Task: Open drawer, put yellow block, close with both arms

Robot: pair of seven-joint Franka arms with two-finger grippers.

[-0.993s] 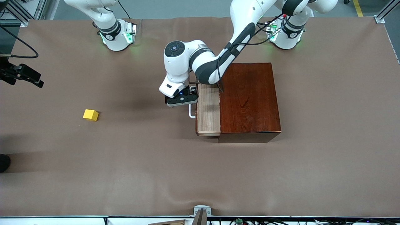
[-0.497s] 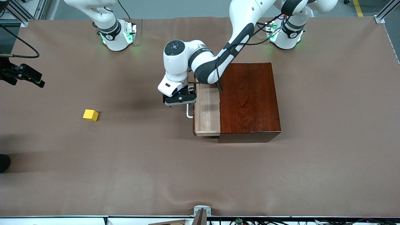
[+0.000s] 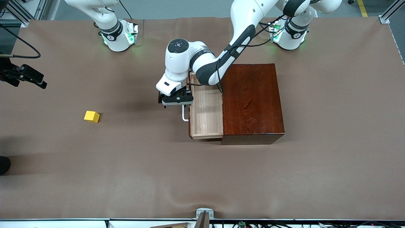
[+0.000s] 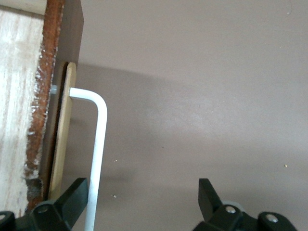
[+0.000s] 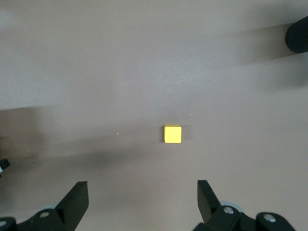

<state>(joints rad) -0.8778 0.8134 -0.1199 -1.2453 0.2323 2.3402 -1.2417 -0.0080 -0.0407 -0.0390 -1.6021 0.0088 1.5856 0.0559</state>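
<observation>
The drawer (image 3: pixel 205 110) stands partly pulled out of the dark reddish-brown box (image 3: pixel 251 101), toward the right arm's end of the table; its pale tray is empty. My left gripper (image 3: pixel 175 99) is open at the white handle (image 3: pixel 184 114). In the left wrist view the handle bar (image 4: pixel 98 144) runs between the fingers of my left gripper (image 4: pixel 142 190), close against one finger (image 4: pixel 72 197). The yellow block (image 3: pixel 91 116) lies alone on the table. My right gripper (image 3: pixel 31 77) is open and empty over the table's edge; its wrist view shows the gripper (image 5: pixel 142 192) well above the block (image 5: pixel 173 134).
The table is covered with a brown sheet (image 3: pixel 202 177). A black rounded object (image 3: pixel 3 164) sits at the table's edge at the right arm's end. A small metal bracket (image 3: pixel 204 214) sits at the table edge nearest the front camera.
My left gripper has moved toward the right arm's end with the handle, and the drawer has slid farther out of the box. The yellow block has not moved.
</observation>
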